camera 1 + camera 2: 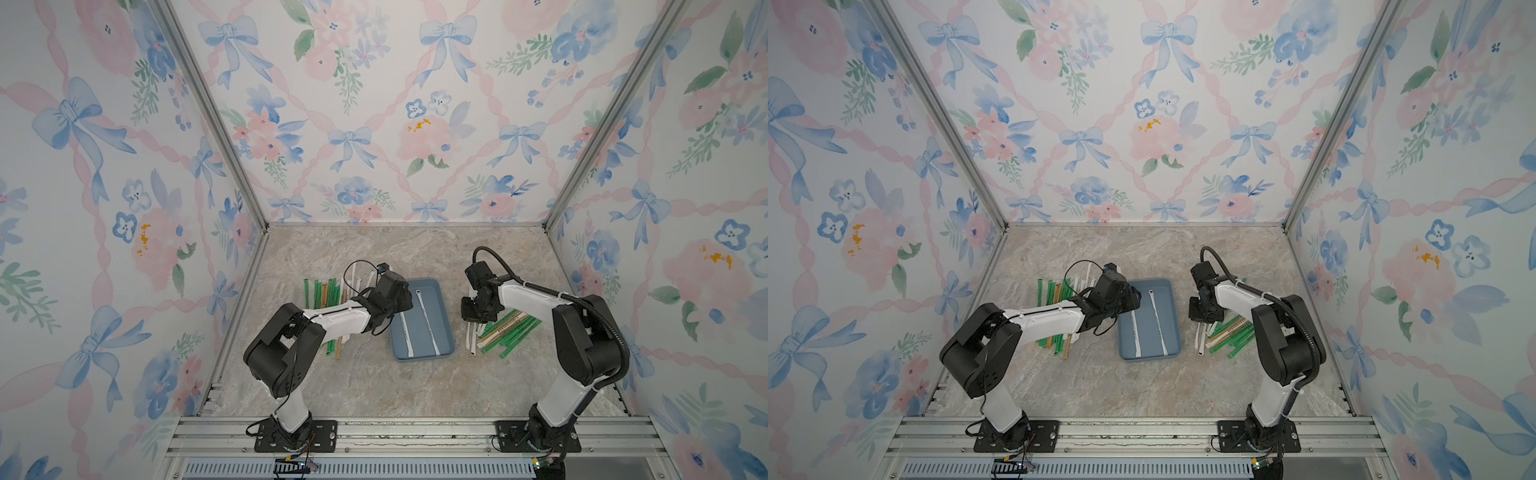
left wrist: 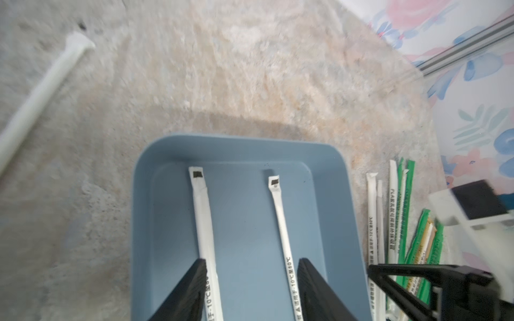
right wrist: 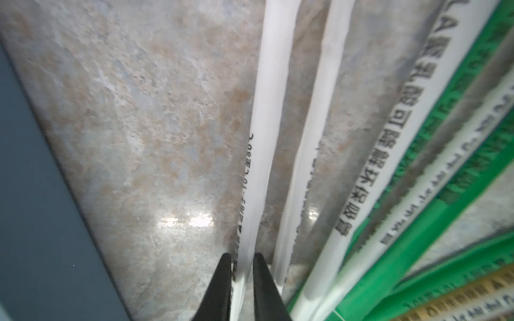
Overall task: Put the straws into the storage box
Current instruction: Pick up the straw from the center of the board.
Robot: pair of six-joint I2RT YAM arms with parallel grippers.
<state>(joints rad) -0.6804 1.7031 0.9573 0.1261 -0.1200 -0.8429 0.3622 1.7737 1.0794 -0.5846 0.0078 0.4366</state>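
The blue-grey storage box (image 1: 440, 291) (image 2: 242, 216) sits mid-table with two white printed straws (image 2: 204, 216) (image 2: 282, 222) lying lengthwise in it. My left gripper (image 2: 252, 261) (image 1: 401, 307) hovers over the box's left side, open and holding nothing. Left of the box lies a pile of green, tan and white straws (image 1: 328, 291), partly hidden by my left arm. To the right of the box is another pile (image 1: 511, 328). My right gripper (image 3: 242, 257) (image 1: 471, 322) is down at that pile's box-side edge, closing on a white straw (image 3: 264, 125) that still lies on the table.
A second white straw (image 3: 311, 139) lies right beside the one being gripped, then white printed and green ones (image 3: 417, 194). The box wall (image 3: 33, 222) runs close to the right gripper. The cell's floral walls (image 1: 124, 249) enclose the marble tabletop (image 1: 415, 386).
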